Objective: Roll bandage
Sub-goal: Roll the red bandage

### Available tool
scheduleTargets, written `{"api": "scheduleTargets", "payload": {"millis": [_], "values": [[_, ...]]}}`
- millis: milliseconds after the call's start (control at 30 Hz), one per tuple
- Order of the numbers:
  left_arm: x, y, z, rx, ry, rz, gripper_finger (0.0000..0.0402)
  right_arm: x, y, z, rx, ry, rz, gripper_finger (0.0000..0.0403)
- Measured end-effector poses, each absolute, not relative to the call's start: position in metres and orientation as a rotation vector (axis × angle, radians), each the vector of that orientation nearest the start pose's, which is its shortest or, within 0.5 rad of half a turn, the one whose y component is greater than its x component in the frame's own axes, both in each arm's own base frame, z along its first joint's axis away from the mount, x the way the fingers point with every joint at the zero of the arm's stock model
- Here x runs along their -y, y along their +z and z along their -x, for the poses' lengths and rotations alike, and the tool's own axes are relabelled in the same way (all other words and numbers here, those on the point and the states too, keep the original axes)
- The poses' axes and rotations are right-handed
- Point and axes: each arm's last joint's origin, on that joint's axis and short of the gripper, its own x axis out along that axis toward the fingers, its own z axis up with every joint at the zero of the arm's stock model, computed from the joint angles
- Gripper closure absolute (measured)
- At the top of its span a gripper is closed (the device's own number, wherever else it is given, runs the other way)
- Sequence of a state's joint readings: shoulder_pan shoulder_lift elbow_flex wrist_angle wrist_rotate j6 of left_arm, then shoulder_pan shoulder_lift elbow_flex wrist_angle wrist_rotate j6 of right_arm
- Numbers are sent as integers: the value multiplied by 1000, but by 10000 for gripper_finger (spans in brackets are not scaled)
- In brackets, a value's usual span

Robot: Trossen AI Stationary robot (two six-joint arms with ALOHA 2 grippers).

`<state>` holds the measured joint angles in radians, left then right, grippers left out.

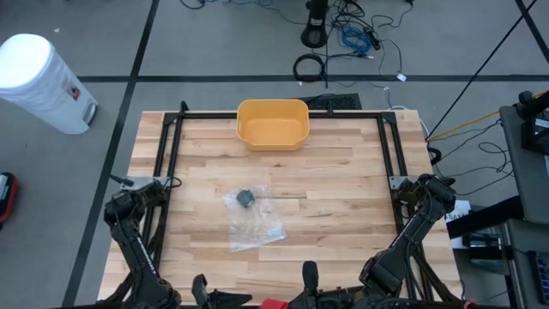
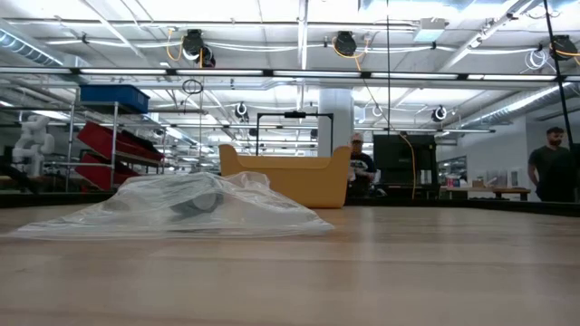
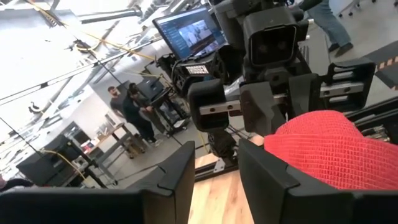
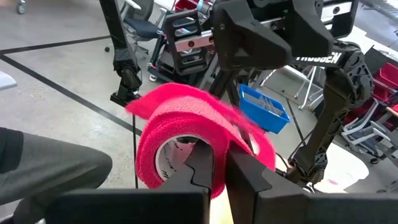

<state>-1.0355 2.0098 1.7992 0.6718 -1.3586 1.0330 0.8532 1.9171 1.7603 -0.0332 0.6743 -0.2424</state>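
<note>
A red bandage roll [image 4: 186, 130] with a white core is held in my right gripper [image 4: 221, 171], which is shut on it over the table's near edge. In the high view only a bit of red [image 1: 273, 304] shows there, between the two arms. My left gripper [image 3: 214, 183] faces the right one; it is open, with bare wood in its gap. The roll [image 3: 323, 149] shows past the outer side of one left finger; I cannot tell whether they touch. A clear plastic bag [image 1: 253, 219] with a dark item inside lies flat mid-table. My right gripper pinches the roll's wall [image 4: 217, 140] between its two fingers. One finger [image 4: 200, 163] stands at the hollow white core and the other [image 4: 249, 177] outside the roll. The roll stands on edge above the fingers, lifted clear of the table.
A yellow bin [image 1: 272, 123] stands at the table's far edge, centre; it also shows in the low view [image 2: 285, 177] behind the bag [image 2: 181, 204]. Black frame rails [image 1: 167, 146] run along the table's left, right and far sides. People stand in the room beyond.
</note>
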Motion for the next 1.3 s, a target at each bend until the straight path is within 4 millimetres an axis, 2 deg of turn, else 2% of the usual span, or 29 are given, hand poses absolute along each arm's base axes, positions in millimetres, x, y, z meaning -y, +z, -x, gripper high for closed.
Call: {"api": "scheduleTargets", "payload": {"millis": [267, 500, 600, 733, 833, 1033, 1167, 1300], "values": [[370, 382, -257, -49, 409, -586, 262, -328, 356, -309, -116, 195, 363, 385], [391, 382, -225, -6, 301, -620, 262, -330, 356, -306, -113, 205, 376, 385], [403, 375, -211, -6, 223, -777, 262, -331, 356, -305, -107, 207, 374, 385], [417, 339, -203, -15, -4, -1137, 262, -331, 356, -305, -107, 206, 374, 385], [422, 318, -207, -19, -83, -1201, 262, -331, 358, -305, -97, 205, 362, 385], [419, 307, -223, -48, -57, -1345, 262, -331, 361, -306, -69, 195, 316, 385], [419, 308, -227, -14, -105, -1336, 257, -331, 362, -306, -68, 195, 324, 385], [421, 318, -228, 52, -103, -1250, 231, -331, 362, -306, -67, 195, 322, 385]]}}
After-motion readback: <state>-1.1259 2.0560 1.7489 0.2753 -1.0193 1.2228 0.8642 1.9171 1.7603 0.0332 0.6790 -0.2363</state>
